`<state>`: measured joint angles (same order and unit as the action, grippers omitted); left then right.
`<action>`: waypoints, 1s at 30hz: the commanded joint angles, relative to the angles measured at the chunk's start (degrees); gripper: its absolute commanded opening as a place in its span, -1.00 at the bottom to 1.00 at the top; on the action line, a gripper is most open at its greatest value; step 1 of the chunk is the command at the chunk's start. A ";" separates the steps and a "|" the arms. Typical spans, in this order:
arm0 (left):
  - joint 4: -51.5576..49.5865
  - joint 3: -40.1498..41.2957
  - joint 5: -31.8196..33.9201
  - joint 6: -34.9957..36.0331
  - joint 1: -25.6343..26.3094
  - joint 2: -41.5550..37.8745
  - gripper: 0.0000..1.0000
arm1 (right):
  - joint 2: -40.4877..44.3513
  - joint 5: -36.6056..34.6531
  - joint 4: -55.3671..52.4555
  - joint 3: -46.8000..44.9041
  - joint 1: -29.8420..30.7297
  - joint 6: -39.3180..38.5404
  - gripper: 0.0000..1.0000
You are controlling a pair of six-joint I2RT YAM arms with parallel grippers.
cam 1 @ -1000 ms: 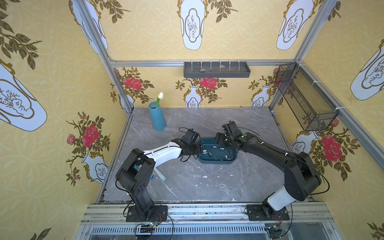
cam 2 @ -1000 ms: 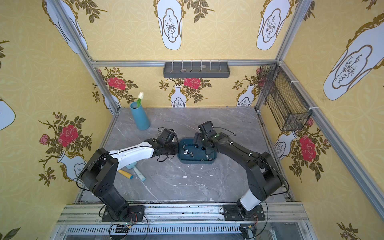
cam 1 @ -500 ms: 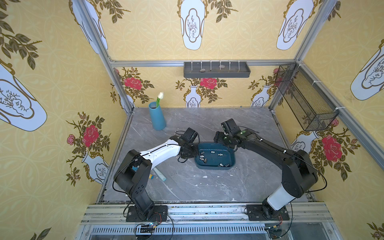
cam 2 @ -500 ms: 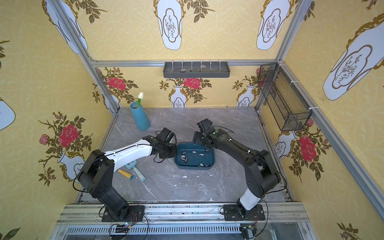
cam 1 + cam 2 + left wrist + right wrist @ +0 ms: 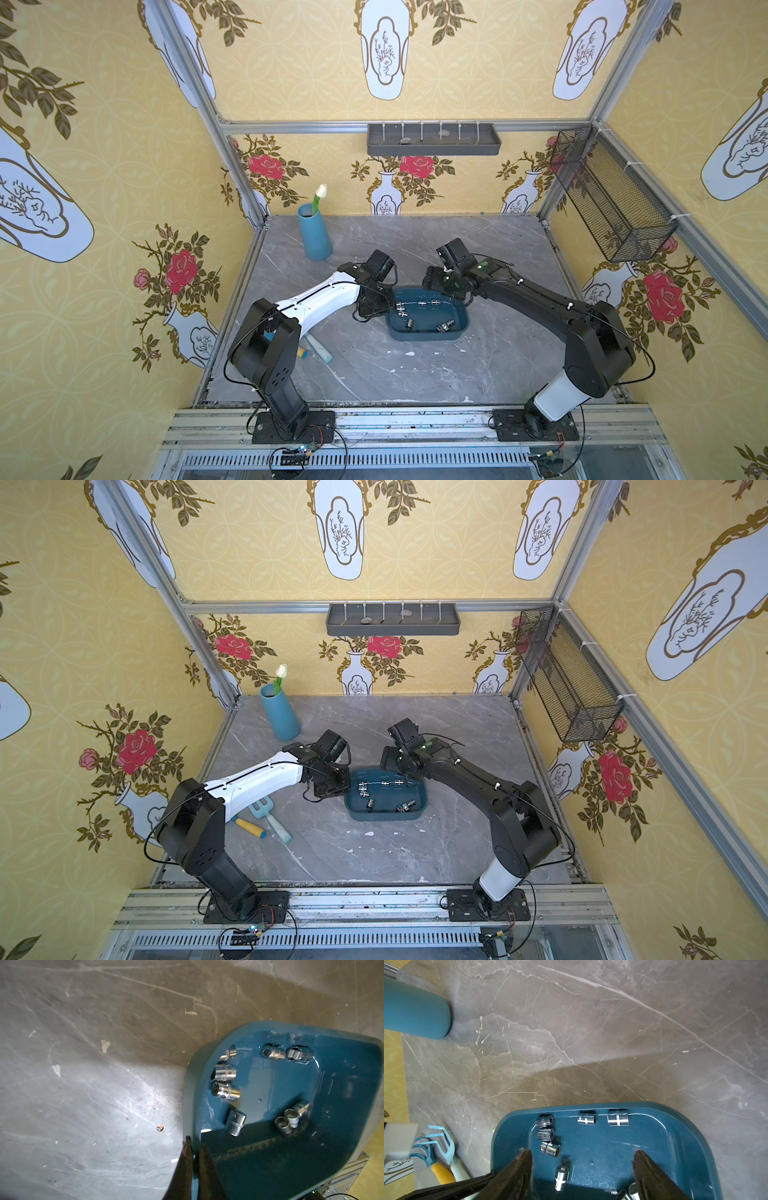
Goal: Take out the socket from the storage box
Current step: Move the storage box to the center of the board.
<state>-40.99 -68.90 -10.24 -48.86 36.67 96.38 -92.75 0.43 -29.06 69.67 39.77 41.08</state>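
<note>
At middle of the bench (image 5: 415, 374), the storage box (image 5: 428, 335) holds several sockets (image 5: 444, 326).
Left gripper (image 5: 195, 1145) is closed on its left rim; right gripper (image 5: 582, 1153), jaws wide apart and holding nothing, hangs over its far side; blue vase (image 5: 314, 235) at far left corner.

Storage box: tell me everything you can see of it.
The storage box is a shallow, glossy, dark teal plastic tub with rounded corners and a flared rim. It lies open side up on the grey table, between the two arms. Several loose chrome sockets lie inside, mostly against its walls. The left gripper is shut on its rim at one end. The open right gripper hangs over its inside; whether it touches is unclear.
</note>
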 commanded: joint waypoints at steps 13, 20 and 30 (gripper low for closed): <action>1.70 4.14 -0.86 -1.94 -0.63 -0.84 -0.92 | 0.14 0.01 0.00 -1.09 2.36 1.51 0.60; 5.08 7.30 3.26 -1.74 -0.45 -1.92 -0.85 | -1.15 -0.15 1.26 -2.85 4.34 2.68 0.60; 9.13 10.66 6.88 -0.78 -0.45 -6.64 -0.27 | -5.32 -3.69 0.14 -2.91 6.91 3.22 0.36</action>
<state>-33.21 -58.83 -5.54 -50.37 36.27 90.35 -97.27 -0.97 -29.43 66.89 46.63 43.68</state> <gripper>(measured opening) 0.362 0.695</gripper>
